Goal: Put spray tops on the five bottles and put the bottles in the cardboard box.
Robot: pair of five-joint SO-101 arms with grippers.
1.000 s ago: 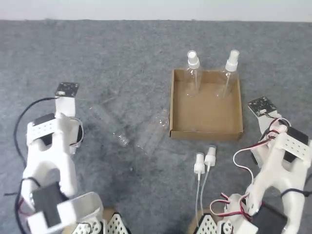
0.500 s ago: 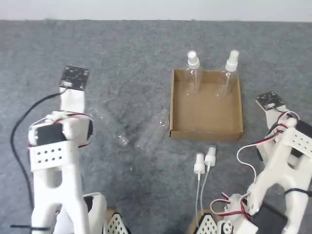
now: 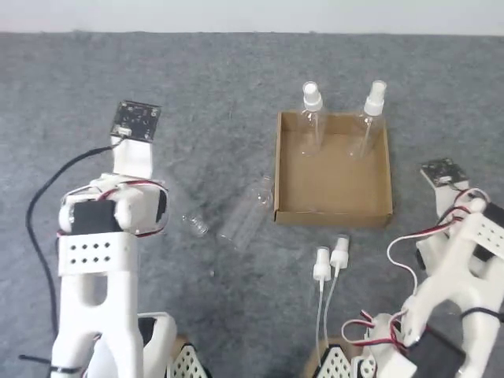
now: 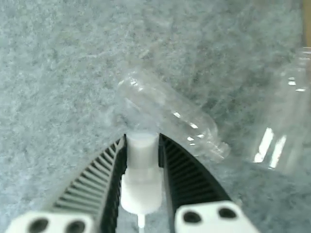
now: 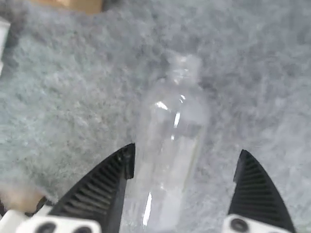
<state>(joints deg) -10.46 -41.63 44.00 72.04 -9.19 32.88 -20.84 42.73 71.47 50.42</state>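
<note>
My left gripper (image 4: 142, 141) is shut on a white spray top (image 4: 141, 174), just short of a clear uncapped bottle (image 4: 170, 114) lying on the grey carpet. That bottle (image 3: 193, 223) and a second lying one (image 3: 247, 209) rest left of the cardboard box (image 3: 333, 211). My right gripper (image 5: 185, 155) is open, its fingers either side of another lying clear bottle (image 5: 172, 141). Two bottles with spray tops (image 3: 313, 118) (image 3: 372, 114) stand at the box's far wall. Two loose spray tops (image 3: 322, 264) (image 3: 340, 252) with tubes lie in front of the box.
The left arm (image 3: 98, 252) rises over the table's left front and hides the carpet beneath it. The right arm (image 3: 457, 268) stands at the right front, beside the box. Open carpet stretches behind the box and across the far left.
The left arm has risen and swung forward toward the two lying bottles. The right arm has shifted a little to the right. Bottles, box and loose spray tops have not moved.
</note>
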